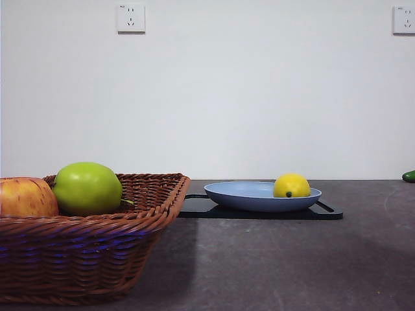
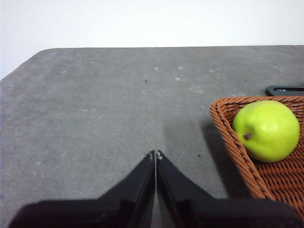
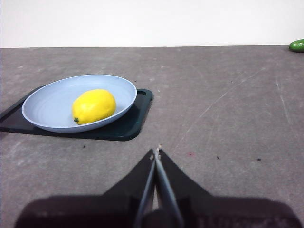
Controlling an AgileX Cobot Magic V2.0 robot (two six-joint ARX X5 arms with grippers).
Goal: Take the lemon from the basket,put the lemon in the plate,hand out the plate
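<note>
The yellow lemon (image 1: 292, 186) (image 3: 94, 106) lies in the pale blue plate (image 1: 240, 192) (image 3: 47, 104), which rests on a flat black tray (image 1: 324, 211) (image 3: 128, 124). The brown wicker basket (image 1: 97, 246) (image 2: 237, 147) stands at the near left in the front view. My right gripper (image 3: 156, 153) is shut with nothing in it, low over the grey table, well apart from the plate. My left gripper (image 2: 155, 154) is shut too and holds nothing, over bare table beside the basket's corner. Neither arm shows in the front view.
A green apple (image 1: 87, 188) (image 2: 267, 130) and a red-yellow apple (image 1: 26, 197) sit in the basket. A small green object (image 1: 408, 175) (image 3: 298, 45) lies at the table's far right edge. A white wall with sockets stands behind the table.
</note>
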